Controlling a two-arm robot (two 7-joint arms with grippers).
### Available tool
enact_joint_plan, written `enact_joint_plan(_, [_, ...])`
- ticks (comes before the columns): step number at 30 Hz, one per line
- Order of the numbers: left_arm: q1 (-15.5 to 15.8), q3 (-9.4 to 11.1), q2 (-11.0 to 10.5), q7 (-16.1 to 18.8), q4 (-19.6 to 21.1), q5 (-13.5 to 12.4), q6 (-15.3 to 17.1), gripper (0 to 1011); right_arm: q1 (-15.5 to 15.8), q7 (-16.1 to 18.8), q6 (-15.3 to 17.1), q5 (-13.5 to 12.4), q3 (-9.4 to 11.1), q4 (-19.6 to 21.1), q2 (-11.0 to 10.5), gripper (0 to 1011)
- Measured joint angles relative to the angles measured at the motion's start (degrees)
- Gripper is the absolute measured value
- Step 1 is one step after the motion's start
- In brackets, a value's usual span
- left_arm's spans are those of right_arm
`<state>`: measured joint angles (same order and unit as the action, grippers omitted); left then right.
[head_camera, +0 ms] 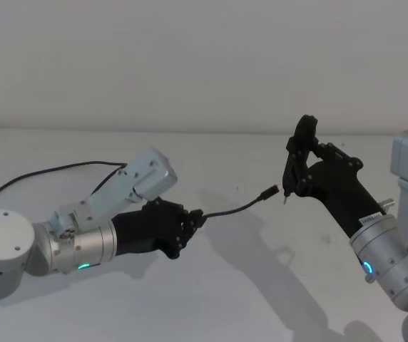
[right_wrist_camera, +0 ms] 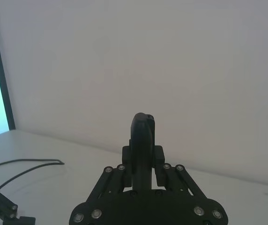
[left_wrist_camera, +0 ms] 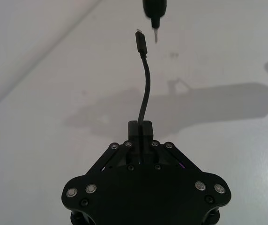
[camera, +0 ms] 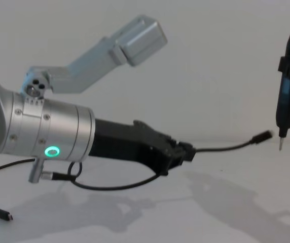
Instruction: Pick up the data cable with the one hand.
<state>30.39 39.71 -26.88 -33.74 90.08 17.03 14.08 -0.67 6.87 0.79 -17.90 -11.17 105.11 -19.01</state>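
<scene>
Left pincer (head_camera: 194,216): low over the white surface (head_camera: 225,292); fingers closed together, clamped on the data cable (head_camera: 236,209)
Data cable: lifted clear of the surface; a short length juts from the left pincer toward the right in a gentle arch; the tail trails back behind the left arm
Plug (head_camera: 268,192): in the air, silvery tip just beside the pin of the tool (head_camera: 300,153), not touching it
Handling: judged light, thin and limp; a short free length keeps its curve, a longer one would droop; the smooth jacket may slide through the fingers; the best hold is close behind the stiff plug
Right pincer (head_camera: 304,169): raised on the right; clamped on the upright black tool
</scene>
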Motion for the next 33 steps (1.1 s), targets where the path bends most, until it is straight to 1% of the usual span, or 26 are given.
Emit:
enact_joint_plan(8, [-0.4, -1.2, 0.0, 0.1, 1.5, 0.3, -2.6, 46, -0.5, 0.6, -0.5, -0.2, 0.7, 0.4, 0.4, 275])
enact_joint_plan(17, [-0.6, -1.8, 0.0, 0.1, 2.3, 0.5, -3.9, 48, -0.8, 0.9, -1.2, 0.0, 1.6, 1.9, 0.5, 274])
enact_joint_plan(28, [-0.7, -2.1, 0.0, 0.2, 2.7, 0.5, -4.7, 48, -0.2, 1.0, -1.4, 0.6, 3.2, 6.0, 0.1, 275])
enact_joint_plan(33, [-0.7, -2.2, 0.0, 0.2, 2.8, 0.6, -4.9, 48, 0.2, 1.3, -1.1, 0.7, 3.6, 7.5, 0.0, 275])
